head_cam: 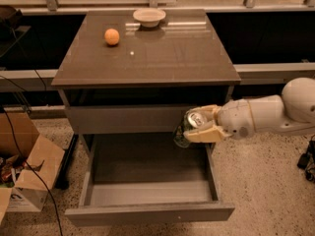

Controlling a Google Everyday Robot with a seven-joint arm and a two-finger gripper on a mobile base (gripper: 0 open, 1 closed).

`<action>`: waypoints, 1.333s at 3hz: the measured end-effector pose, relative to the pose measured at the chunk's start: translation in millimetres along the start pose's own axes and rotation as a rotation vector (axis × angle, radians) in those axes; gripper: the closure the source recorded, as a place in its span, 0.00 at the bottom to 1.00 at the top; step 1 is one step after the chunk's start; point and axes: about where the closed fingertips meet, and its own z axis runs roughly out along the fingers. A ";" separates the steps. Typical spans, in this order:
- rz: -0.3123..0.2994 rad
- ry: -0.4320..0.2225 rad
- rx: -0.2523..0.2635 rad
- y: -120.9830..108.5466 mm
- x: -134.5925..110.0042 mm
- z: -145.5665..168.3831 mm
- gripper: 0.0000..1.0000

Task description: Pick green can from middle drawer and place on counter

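One glossy counter (187,58), ball (112,36) and bowl (149,16) at its back, open surface nearer the front edge. Speckled floor (266,181) around, box (29,166) at left. Drawer (147,213) pulled out below, low side walls. Gripper (195,125) clenched on can (186,129), above drawer's right wall, just under counter's front edge. Can's long axis tilted: lid up and rightward, base down-left.

White rnd arm (275,113) w/ tan tool (195,125) at tip
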 end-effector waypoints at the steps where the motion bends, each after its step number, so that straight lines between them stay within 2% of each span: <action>1: -0.137 0.031 0.095 -13.1 -62.0 -45.2 1.00; 2: -0.271 0.080 0.216 -44.2 -121.2 -73.3 1.00; 3: -0.352 0.112 0.295 -87.3 -156.9 -76.9 1.00; 4: -0.384 0.147 0.309 -141.1 -170.9 -49.9 1.00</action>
